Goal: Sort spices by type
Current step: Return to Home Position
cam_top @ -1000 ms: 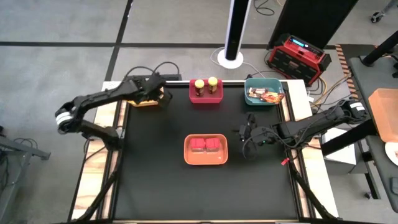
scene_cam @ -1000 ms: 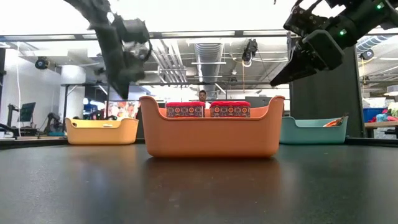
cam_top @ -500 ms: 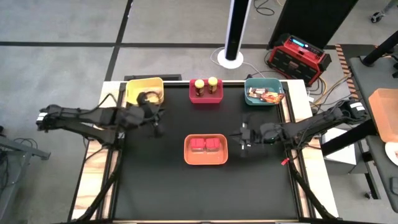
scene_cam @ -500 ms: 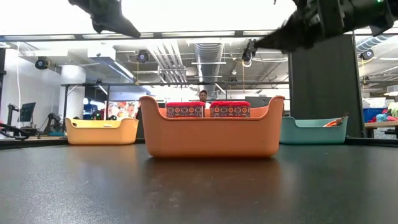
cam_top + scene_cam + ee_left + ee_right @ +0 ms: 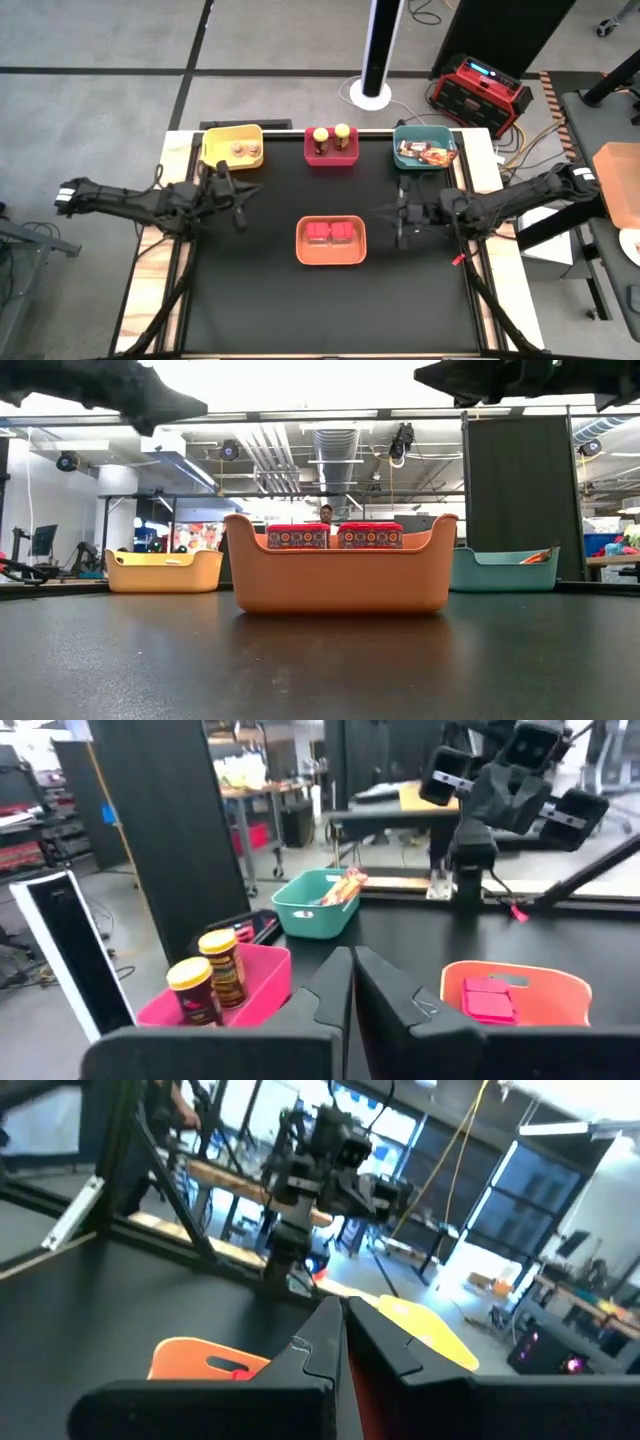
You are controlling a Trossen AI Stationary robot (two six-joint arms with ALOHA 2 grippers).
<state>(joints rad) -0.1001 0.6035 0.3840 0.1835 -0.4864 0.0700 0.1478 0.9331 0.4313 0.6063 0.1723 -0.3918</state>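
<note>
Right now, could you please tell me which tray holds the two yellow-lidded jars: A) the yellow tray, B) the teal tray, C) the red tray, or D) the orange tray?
C: the high view shows both yellow-lidded jars standing side by side in the red tray, which sits between the yellow tray and the teal tray.

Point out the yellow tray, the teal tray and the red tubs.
yellow tray (image 5: 216, 142), high view, bare floor near its left wall.
teal tray (image 5: 424, 129), high view, far rim.
red tubs (image 5: 321, 233), high view, top of the left tub.
</note>
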